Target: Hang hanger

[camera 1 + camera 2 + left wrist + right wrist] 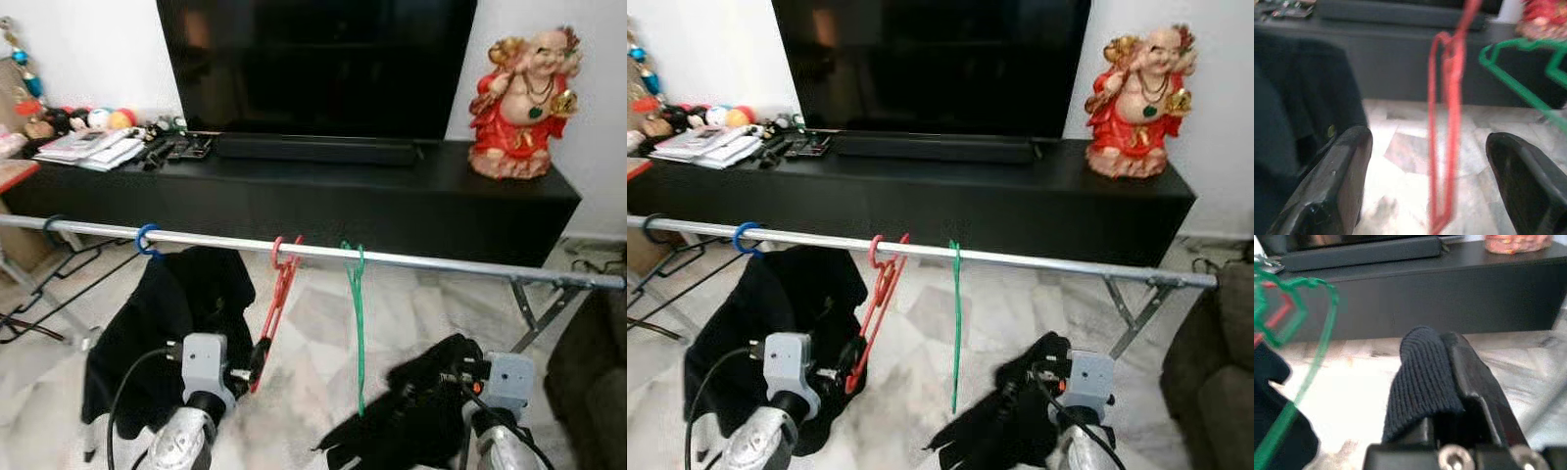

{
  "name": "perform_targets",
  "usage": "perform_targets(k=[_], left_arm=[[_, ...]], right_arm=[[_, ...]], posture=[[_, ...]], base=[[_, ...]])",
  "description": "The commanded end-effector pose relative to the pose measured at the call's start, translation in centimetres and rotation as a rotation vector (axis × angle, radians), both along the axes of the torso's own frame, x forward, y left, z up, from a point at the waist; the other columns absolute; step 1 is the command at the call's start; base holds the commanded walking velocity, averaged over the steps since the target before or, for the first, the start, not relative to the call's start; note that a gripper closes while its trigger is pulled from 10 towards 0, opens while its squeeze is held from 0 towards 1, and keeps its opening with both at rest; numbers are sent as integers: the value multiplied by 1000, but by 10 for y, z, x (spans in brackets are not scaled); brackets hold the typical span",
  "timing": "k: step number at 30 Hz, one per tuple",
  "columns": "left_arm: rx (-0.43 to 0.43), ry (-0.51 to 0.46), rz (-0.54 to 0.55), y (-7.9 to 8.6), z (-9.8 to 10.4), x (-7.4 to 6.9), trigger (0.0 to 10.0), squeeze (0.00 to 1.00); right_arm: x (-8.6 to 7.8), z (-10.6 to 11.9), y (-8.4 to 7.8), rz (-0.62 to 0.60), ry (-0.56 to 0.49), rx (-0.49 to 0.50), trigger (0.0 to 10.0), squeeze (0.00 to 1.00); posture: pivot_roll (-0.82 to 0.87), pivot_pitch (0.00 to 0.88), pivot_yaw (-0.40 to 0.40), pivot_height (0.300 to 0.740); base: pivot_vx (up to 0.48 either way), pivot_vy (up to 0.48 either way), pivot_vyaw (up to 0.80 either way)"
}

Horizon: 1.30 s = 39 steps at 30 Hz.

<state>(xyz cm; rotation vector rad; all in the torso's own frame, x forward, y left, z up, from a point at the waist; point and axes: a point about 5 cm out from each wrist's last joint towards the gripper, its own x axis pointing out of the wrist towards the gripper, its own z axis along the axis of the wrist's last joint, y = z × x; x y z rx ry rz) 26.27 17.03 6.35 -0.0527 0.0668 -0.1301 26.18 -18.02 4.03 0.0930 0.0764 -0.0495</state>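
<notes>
At the bottom left, the left gripper (pixel 1425 191) has its two fingers wide apart, with the red hanger (pixel 277 304) hanging between them, not touched; at the bottom right, the right gripper (pixel 1449 382) is closed tight on a dark knit cloth (pixel 1422 382); across the middle runs the metal rail (pixel 441 262), with the red hanger, a green hanger (pixel 357 313) and a blue hook (pixel 145 240) on it; behind stand a black cabinet (pixel 392 201), a TV (pixel 313 64) and a red statue (pixel 519 98).
</notes>
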Motion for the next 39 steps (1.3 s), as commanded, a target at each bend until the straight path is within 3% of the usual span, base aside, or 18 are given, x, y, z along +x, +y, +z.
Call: perform_targets(k=[1, 17, 32, 39], left_arm=[[-9, 11, 14, 3, -1, -1, 10000, 0], [-16, -7, -49, -5, 6, 2, 10000, 0], [-22, 3, -89, -8, 6, -1, 10000, 0], [-35, 11, -160, -15, 7, -2, 10000, 0]], right_arm=[[2, 4, 3, 14, -19, -2, 10000, 0], [0, 0, 3, 22, -11, -3, 10000, 0], [0, -3, 5, 22, -2, 2, 10000, 0], [0, -3, 6, 22, 0, 2, 10000, 0]], posture=[[62, 16, 15, 740], [61, 4, 17, 740], [61, 0, 22, 740], [64, 0, 21, 740]], base=[[0, 0, 0], [0, 0, 0], [275, 0, 0], [84, 0, 0]])
